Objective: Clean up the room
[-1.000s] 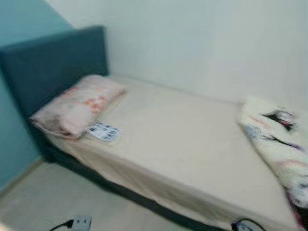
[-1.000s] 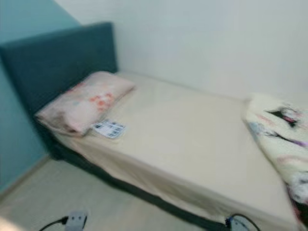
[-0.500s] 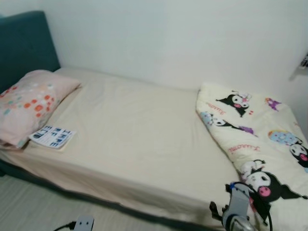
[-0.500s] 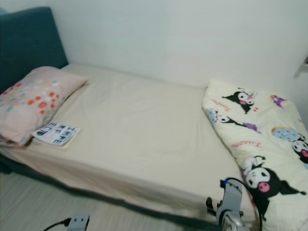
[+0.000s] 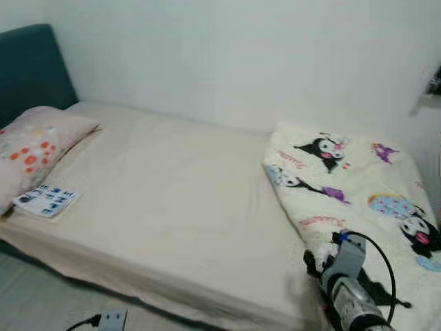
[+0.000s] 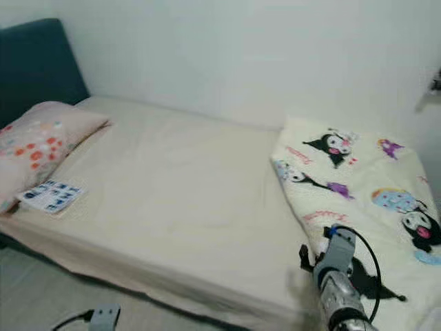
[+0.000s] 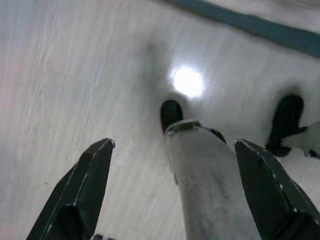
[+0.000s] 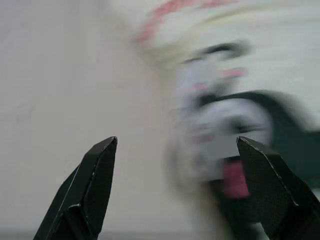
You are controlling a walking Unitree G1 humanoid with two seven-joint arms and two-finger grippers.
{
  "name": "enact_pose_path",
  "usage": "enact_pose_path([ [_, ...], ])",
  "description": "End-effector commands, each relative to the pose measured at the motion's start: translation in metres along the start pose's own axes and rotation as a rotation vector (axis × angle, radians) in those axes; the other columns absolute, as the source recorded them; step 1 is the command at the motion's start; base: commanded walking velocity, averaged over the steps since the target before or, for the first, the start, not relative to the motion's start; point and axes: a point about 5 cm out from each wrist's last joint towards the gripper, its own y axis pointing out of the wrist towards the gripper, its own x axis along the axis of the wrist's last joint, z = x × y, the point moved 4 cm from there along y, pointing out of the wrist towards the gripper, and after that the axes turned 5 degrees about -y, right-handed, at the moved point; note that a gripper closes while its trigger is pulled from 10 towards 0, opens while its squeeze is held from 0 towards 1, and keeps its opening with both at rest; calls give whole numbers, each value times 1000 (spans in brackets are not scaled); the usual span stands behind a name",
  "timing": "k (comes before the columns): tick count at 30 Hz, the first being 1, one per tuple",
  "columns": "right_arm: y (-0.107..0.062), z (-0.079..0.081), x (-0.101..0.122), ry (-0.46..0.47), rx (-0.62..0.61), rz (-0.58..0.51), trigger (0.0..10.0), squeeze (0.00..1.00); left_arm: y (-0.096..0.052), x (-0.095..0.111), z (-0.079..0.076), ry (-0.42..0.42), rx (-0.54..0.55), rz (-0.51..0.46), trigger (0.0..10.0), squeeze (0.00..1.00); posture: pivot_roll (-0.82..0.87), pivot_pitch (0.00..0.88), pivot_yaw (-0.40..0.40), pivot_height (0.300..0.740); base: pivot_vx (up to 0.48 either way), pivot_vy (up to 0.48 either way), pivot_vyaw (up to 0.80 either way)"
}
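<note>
A bed with a cream sheet (image 5: 172, 200) lies before me. A pink flowered pillow (image 5: 31, 148) rests at its head on the left, with a printed blue-and-white booklet (image 5: 45, 200) beside it. A cream cartoon-print blanket (image 5: 351, 186) lies folded at the bed's foot on the right. My right arm (image 5: 350, 293) reaches over the blanket's near edge. In the right wrist view the right gripper (image 8: 176, 141) is open, close above a blurred cartoon figure on the blanket (image 8: 235, 130). My left gripper (image 7: 174, 143) hangs open over the floor.
A teal headboard (image 5: 27, 69) stands at far left against a white wall. A grey part of my left arm with a black cable (image 5: 109, 320) is above the pale wooden floor (image 7: 75, 75) by the bed's near edge. My own leg and feet (image 7: 205, 175) are below the left gripper.
The camera has turned right, bringing the blanket to the fore and the pillow to the edge. My right arm has risen into view over the blanket's near edge.
</note>
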Motion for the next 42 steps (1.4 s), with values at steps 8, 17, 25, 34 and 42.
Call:
enact_pose_path([
  [8, 0, -20, 17, 66, -58, -52, 10000, 0, 0, -1, 0, 5, 17, 7, 10000, 0, -93, 0, -14, 740, 0, -439, -361],
  [17, 0, -33, 23, 77, -91, -39, 10000, 0, -2, 21, 31, -15, 193, -62, 10000, 0, -98, 0, -12, 720, 0, 0, 0],
  [25, 2, -19, 28, 142, 12, -68, 10000, 0, -7, 45, 51, 1, 319, -133, 10000, 0, -95, 0, -11, 685, 0, 0, 0],
  [34, -3, -29, 12, 236, -6, -36, 10000, 0, -14, 38, 74, -18, 447, -124, 10000, 0, -101, 0, -6, 650, 0, 0, 0],
  [42, -11, -49, -1, 295, -40, -31, 10000, 0, -29, 101, 98, -191, 529, -387, 10000, 0, -93, 0, -9, 615, 0, 0, 0],
])
